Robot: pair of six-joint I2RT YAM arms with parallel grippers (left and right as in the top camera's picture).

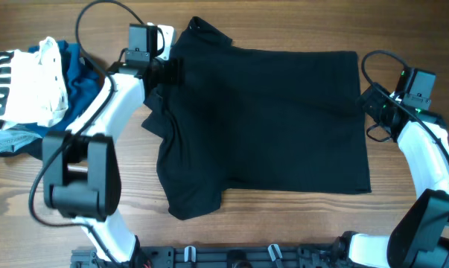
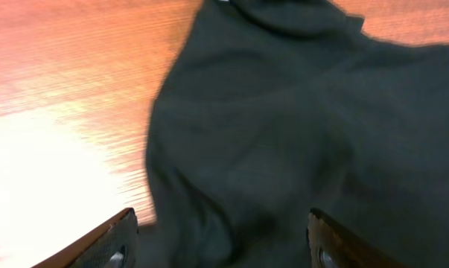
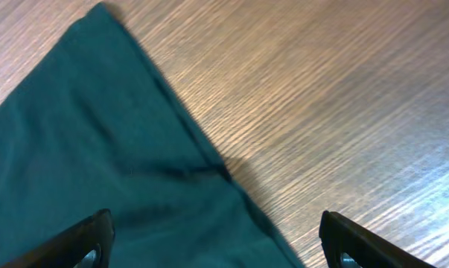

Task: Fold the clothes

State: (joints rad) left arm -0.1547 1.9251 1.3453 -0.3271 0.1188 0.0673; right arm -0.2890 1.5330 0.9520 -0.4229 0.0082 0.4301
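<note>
Our left gripper gapes wide over the black shirt at its bunched upper-left edge, our right gripper even wider at its right edge, seemingly to grasp for folding.

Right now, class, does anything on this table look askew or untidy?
Yes. The black shirt lies flat on its right side, but its left side is bunched into uneven folds beside the left gripper, and one flap juts past the bottom hem. The other clothes sit in a crumpled heap.
</note>
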